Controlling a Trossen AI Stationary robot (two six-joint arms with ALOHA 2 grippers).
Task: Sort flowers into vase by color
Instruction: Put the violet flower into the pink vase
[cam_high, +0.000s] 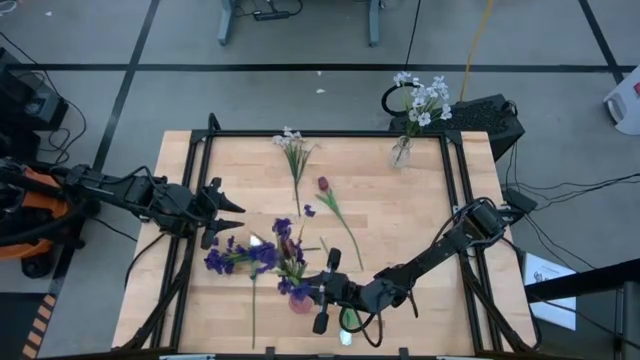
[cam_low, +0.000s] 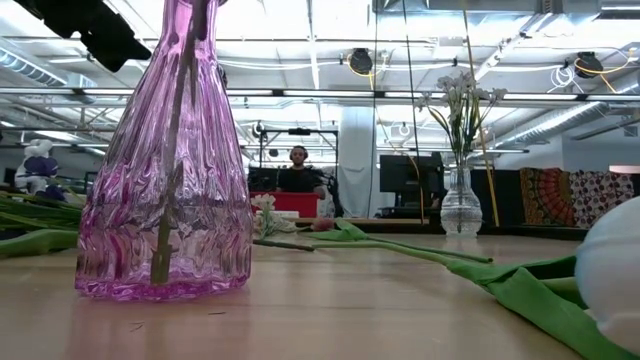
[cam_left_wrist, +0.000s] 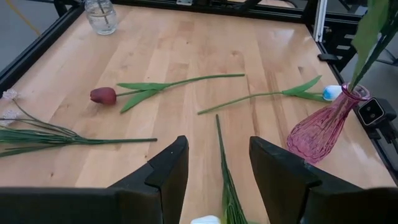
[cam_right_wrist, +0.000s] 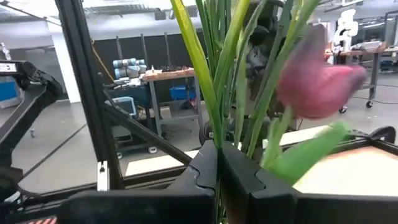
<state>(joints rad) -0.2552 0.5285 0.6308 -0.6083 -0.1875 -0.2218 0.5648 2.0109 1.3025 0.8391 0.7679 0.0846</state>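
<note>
My right gripper (cam_high: 322, 292) (cam_right_wrist: 219, 152) is shut on green stems at the pink glass vase (cam_high: 300, 302) (cam_low: 165, 200) (cam_left_wrist: 323, 130) near the table's near edge. A dark red tulip bud (cam_right_wrist: 317, 81) shows just past its fingers. My left gripper (cam_high: 228, 218) (cam_left_wrist: 217, 146) is open and hovers left of centre, with the purple flowers' stems lying on the table below the gap. A white tulip lies beside them. A red tulip (cam_high: 323, 185) (cam_left_wrist: 102, 95), a white spray (cam_high: 290, 143) and another white tulip (cam_left_wrist: 333, 92) lie flat. My right gripper pinches a bundle of green stems and leaves (cam_right_wrist: 214, 124) between its two fingers, which lie across them and come level from the table's right side. A stem (cam_low: 175, 150) runs down inside the pink vase, with its lower end on the vase floor.
A clear glass vase (cam_high: 400, 150) (cam_low: 460, 205) (cam_left_wrist: 102, 15) with white blossoms stands at the far right corner. A black frame rail (cam_high: 320, 135) borders the table. Bare wood lies right of centre (cam_high: 410, 215). A person sits in the room beyond the table.
</note>
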